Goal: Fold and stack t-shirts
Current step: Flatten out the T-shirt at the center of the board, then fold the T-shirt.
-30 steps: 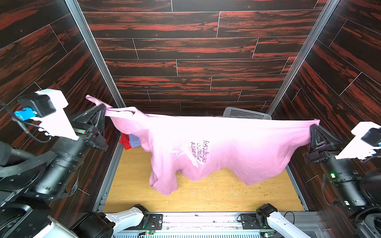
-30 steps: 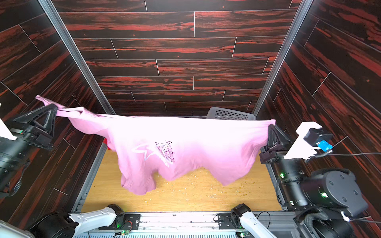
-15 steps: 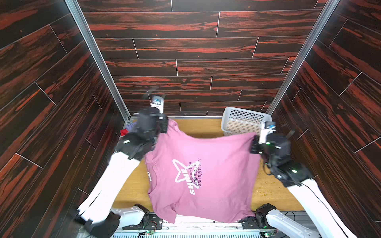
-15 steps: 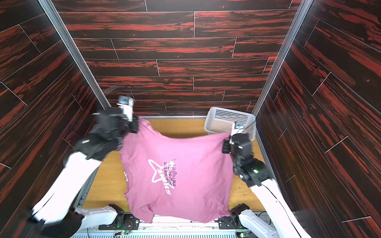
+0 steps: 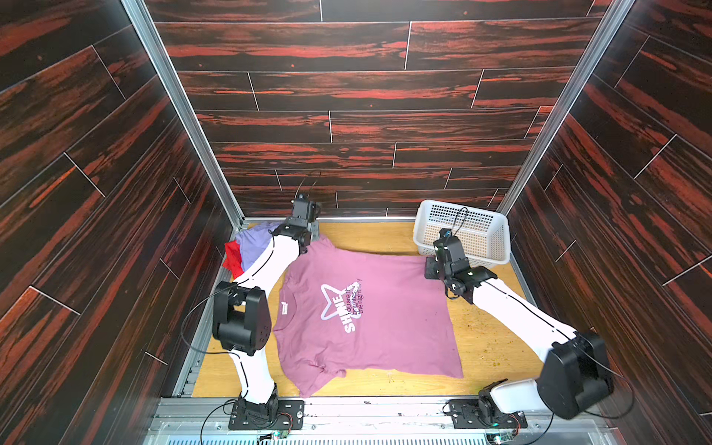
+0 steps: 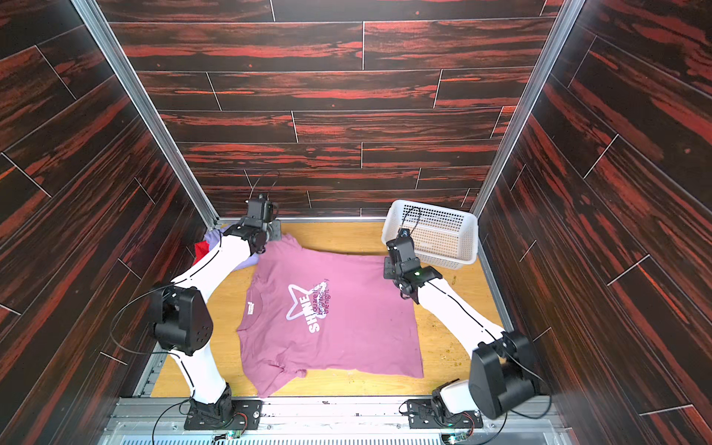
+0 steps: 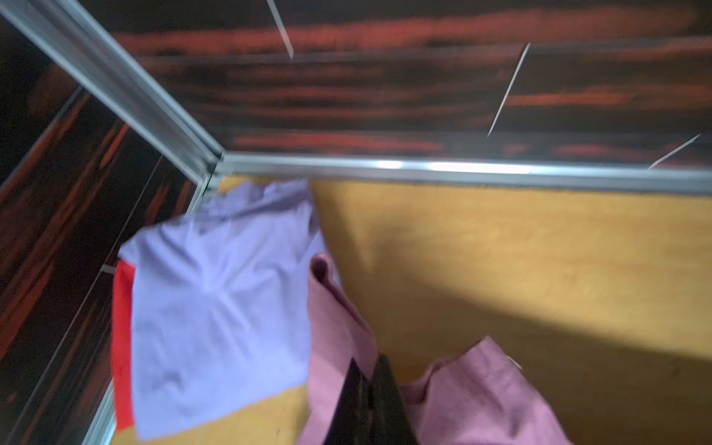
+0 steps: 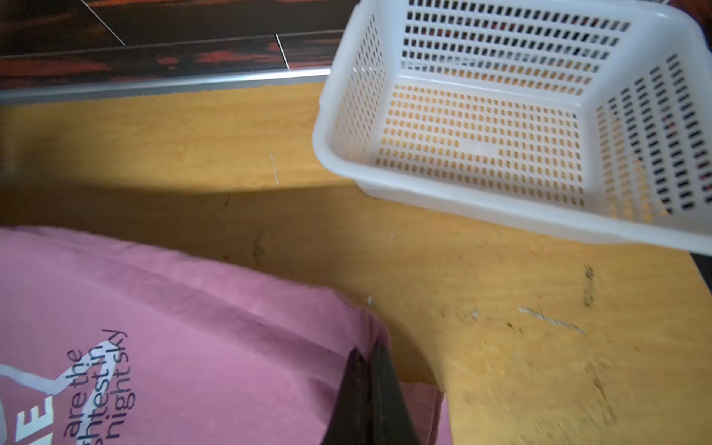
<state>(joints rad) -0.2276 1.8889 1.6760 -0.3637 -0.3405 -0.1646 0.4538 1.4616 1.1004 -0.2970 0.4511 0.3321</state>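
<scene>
A white perforated basket point(image 5: 489, 246) stands upright — far corner of the wooden tabletop point(image 5: 493, 346).

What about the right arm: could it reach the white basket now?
Probably yes: the basket sits just beyond the right gripper with only bare table between. But that gripper is shut on the pink shirt, so it must let go first.

Right hand point(image 8: 366, 352) pinched shut on pink-mauve t-shirt point(image 8: 200, 319) corner; white basket point(image 8: 481, 206) apart, on wooden table point(image 8: 192, 146).
</scene>
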